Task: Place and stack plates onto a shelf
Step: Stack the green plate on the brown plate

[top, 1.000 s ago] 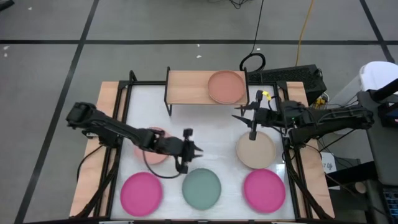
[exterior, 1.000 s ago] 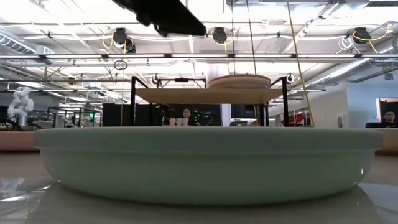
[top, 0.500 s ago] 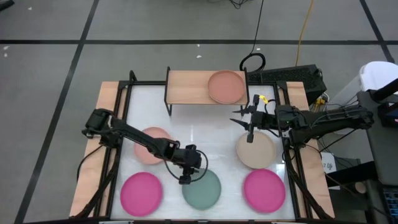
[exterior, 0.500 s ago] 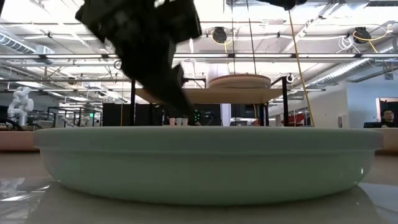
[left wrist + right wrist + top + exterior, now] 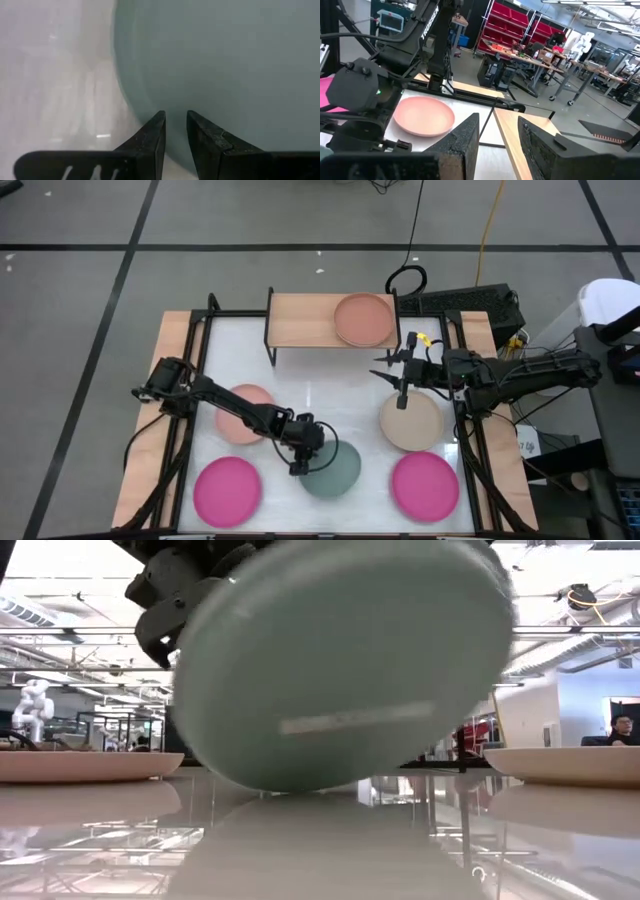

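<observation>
The teal plate (image 5: 335,468) stands tipped up near the table's near edge, its underside (image 5: 340,660) turned toward the low camera. My left gripper (image 5: 300,452) is at the plate's left rim, part open. My right gripper (image 5: 400,376) hangs open above the table between the shelf (image 5: 300,320) and the beige plate (image 5: 412,422), touching nothing. A terracotta-pink plate (image 5: 364,320) rests flat on the shelf's right half. A pale pink plate (image 5: 243,413) and two magenta plates (image 5: 227,490) (image 5: 425,485) lie flat on the table. My left gripper presses on the teal plate's rim (image 5: 150,107) at the plate's left side, one finger (image 5: 150,142) outside and the other (image 5: 210,145) over the inner face. The fingers come slanting down from the table's left. The plate is tilted, its lowest edge (image 5: 275,786) at or just above the table; which, I cannot tell.
The table has a black metal frame (image 5: 205,345) along its sides. Bare white surface (image 5: 330,395) lies between the shelf and the row of plates. Cables and a box (image 5: 480,305) sit off the table's far right corner. A person (image 5: 622,730) shows far off in the room.
My left gripper moved toward the table's near edge, came down at the teal plate's left rim and pressed on it. The plate, flat on the table before, is now tipped up with its underside toward the near edge and sits slightly farther right. The right arm kept still.
</observation>
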### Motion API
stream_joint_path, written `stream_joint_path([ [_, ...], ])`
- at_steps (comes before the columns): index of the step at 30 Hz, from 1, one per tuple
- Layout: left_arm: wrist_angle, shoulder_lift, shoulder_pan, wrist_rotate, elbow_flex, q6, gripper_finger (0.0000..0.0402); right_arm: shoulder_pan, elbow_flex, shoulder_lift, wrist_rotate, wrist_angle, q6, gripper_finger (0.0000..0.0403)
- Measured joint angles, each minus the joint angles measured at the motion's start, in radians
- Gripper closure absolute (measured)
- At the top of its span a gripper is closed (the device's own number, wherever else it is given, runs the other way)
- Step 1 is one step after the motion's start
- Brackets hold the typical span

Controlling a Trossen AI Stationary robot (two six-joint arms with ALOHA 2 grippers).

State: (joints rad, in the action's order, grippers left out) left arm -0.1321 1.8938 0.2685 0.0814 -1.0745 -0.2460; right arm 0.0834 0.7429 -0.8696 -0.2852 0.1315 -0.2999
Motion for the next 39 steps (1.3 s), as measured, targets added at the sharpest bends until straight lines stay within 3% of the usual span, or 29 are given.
stream_joint_path([
  [16, -0.063, -0.032, -0.036, -0.008, -0.062, 0.032, 0.0316, 0.0, 0.0, 0.0, 0.0, -0.001, 0.001, 0.0284],
  [22, -0.113, -0.032, -0.043, -0.102, -0.064, 0.065, 0.0316, 0.0, -0.014, 0.0, 0.0, 0.01, 0.012, 0.0284],
  [39, -0.107, 0.018, -0.052, -0.073, -0.064, 0.0, 0.0316, 0.0, -0.092, 0.0, 0.0, 0.101, 0.022, 0.0284],
])
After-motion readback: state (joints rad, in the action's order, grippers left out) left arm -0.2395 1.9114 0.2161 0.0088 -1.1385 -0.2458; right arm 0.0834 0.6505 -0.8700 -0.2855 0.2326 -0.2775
